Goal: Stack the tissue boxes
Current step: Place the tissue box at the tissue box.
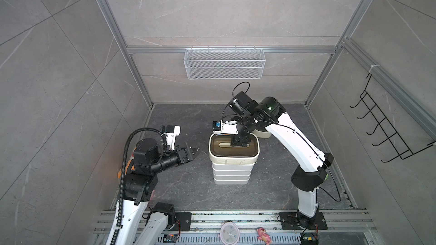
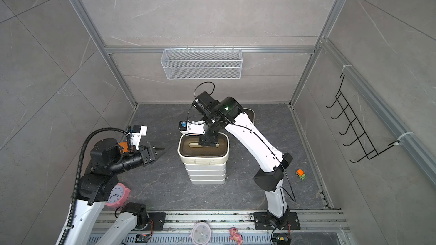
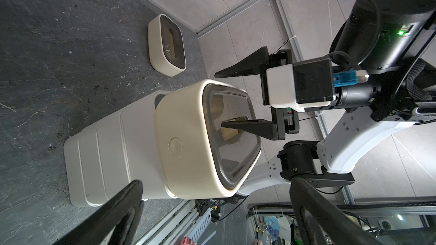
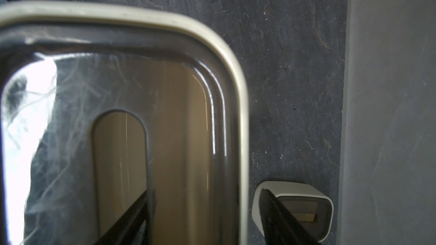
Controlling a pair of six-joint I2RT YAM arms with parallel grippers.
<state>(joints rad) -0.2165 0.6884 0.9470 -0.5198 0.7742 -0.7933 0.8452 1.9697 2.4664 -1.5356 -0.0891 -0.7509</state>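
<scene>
Top box (image 1: pixel 232 154) sitting on stack (image 1: pixel 231 175) | right gripper (image 3: pixel 219 100) standing spread, finger (image 3: pixel 247 126) in slot (image 1: pixel 224 145) | left gripper (image 1: pixel 194 153) hanging open | last box (image 3: pixel 167 44) lying behind: seemingly light, stiff, slick; take slot lip

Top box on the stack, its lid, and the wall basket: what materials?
Top box body: cream matte plastic, likely moulded; rounded corners, embossed disc. Lid: glossy, translucent brown plastic by its glare. Wall basket: fine white mesh on a wire frame, probably coated metal.
</scene>
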